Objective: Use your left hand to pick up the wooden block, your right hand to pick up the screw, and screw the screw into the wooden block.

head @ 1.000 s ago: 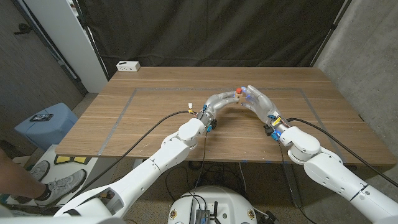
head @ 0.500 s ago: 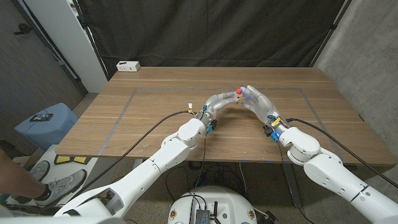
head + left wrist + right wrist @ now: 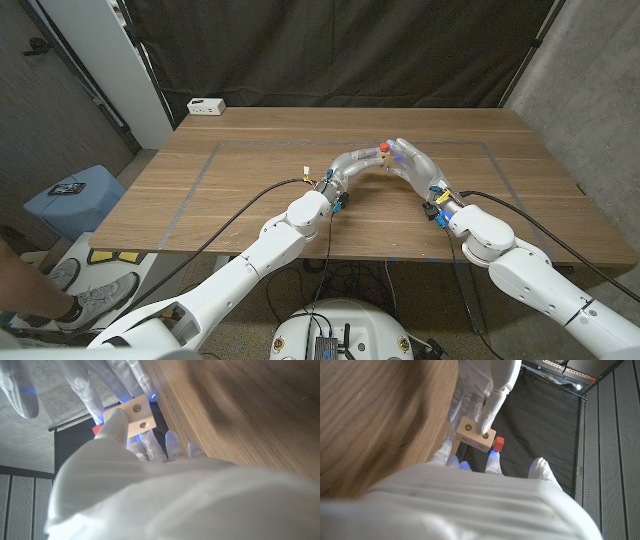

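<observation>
Item: block, pale wood, two round holes on one face. Location: raised above the table mid-span, between the two hands. Holder: left hand, thumb and fingers pinching it.

Item: screw, red head. Location: in the block's top end. In the head view the red head sits at the meeting point of both hands. Holder: not the right hand, which is open beside it.

Key relation: block's long axis stands upright in the gap between the hands, holes facing the wrist cameras. Screw head sits at the block's top end, its shank in the end hole. Shank is mostly hidden. Both hands equally close, fingertips touching or nearly so.

Step judged: turning screw into end hole; seating not confirmed.
</observation>
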Robot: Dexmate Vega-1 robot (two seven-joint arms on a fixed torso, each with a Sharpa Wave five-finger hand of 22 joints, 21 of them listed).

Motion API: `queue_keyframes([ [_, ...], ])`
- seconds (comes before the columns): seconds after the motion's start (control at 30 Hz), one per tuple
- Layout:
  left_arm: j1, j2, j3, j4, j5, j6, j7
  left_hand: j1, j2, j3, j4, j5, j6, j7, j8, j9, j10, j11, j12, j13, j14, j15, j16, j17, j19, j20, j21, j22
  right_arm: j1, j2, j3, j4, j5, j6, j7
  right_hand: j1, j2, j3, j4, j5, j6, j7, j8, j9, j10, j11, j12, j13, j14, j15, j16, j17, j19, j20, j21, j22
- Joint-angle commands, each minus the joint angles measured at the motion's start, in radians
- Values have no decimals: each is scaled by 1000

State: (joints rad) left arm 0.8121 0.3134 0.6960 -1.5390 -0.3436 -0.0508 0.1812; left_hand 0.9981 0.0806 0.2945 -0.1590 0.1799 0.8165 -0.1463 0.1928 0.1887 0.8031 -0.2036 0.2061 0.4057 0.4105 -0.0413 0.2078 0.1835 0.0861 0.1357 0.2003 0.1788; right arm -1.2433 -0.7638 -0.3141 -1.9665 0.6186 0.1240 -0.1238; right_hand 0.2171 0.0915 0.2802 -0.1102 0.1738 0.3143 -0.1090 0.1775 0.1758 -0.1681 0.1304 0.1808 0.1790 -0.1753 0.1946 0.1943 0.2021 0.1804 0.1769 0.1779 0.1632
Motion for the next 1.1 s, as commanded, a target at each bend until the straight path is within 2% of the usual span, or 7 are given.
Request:
queue_keyframes([
  [0.03, -3, -2, -1, 6, -2, -5, 0, 5, 9, 3, 5, 8, 11, -3, 5, 2, 8, 0, 7, 2, 6, -61, 8, 2, 6, 5, 5, 4, -10, 0, 1, -8, -10, 0, -15, -4, 2, -1, 1, 5, 11, 4, 7, 1, -14, -1, 8, 4, -43, 1, 5, 2, 3, -9, 4, 2],
  [1.1, -3, -10, -2, 22, -4, -11, 5, 6, 10, 4, 5, 8, 10, -2, 5, 2, 9, 0, 8, 2, 7, -62, 8, 2, 6, 5, 4, 4, -48, -19, 11, -51, -16, -14, -29, 3, 11, 4, -5, 7, 59, 19, 19, 1, 2, 0, 15, 4, -33, -6, 8, -2, 17, -24, 9, 2],
])
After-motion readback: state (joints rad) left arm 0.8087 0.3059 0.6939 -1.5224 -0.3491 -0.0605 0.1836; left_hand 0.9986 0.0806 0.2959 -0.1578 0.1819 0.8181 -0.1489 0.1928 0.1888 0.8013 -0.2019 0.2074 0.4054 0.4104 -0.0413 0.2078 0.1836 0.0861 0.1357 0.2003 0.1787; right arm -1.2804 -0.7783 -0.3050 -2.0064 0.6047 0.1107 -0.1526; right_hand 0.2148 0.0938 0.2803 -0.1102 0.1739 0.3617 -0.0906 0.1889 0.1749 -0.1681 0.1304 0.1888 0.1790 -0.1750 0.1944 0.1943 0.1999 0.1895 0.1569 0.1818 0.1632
